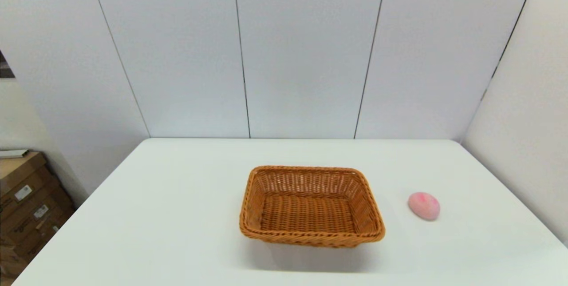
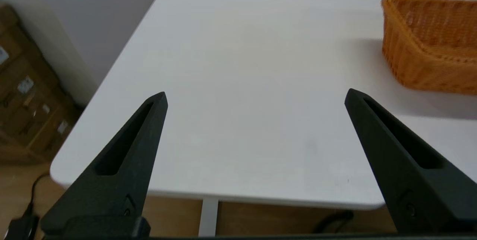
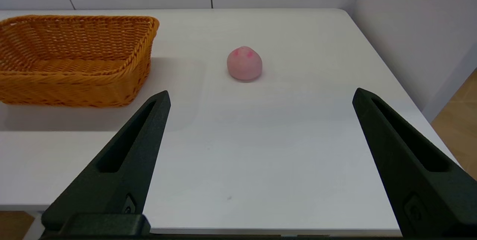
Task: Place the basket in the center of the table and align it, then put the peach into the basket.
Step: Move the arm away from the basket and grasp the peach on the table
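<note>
The basket (image 1: 311, 206) sat upright near the middle of the counter (image 1: 177, 215), with nothing in it. The peach (image 1: 424, 206) lay on the counter to its right, apart from it. My left gripper (image 2: 255, 96) hung back at the counter's near left edge, jaws spread wide. My right gripper (image 3: 261, 94) hung at the near right edge facing the peach, jaws likewise spread, holding nothing.

Empty wicker basket (image 1: 312, 206) mid-table (image 1: 177, 215), pink peach (image 1: 424, 206) well right
</note>
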